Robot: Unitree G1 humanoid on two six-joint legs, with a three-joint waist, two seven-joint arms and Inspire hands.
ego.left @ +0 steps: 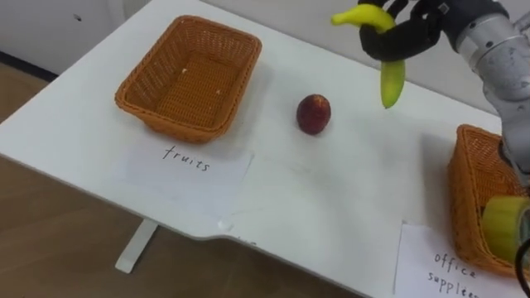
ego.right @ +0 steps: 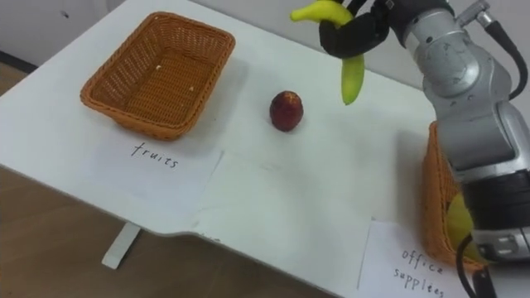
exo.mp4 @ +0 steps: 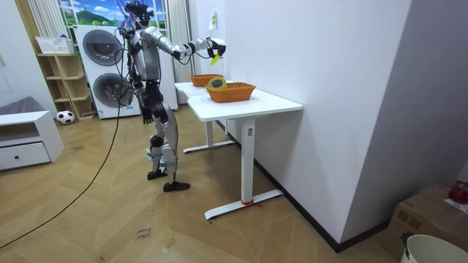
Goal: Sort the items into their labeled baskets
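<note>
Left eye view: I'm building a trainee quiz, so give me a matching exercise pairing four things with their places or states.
1 banana
2 red fruit
3 fruits basket
4 office supplies basket

A on the table between the baskets
B no fruit inside
C gripped in the right hand
D holds a yellow-green roll

Pairs: 1-C; 2-A; 3-B; 4-D

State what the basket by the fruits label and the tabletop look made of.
Orange-brown rectangular basket: likely woven wicker or rattan, matte, by its ribbed weave; could be plastic imitation. White table: smooth top, probably laminate or painted board; no grain shows.
</note>
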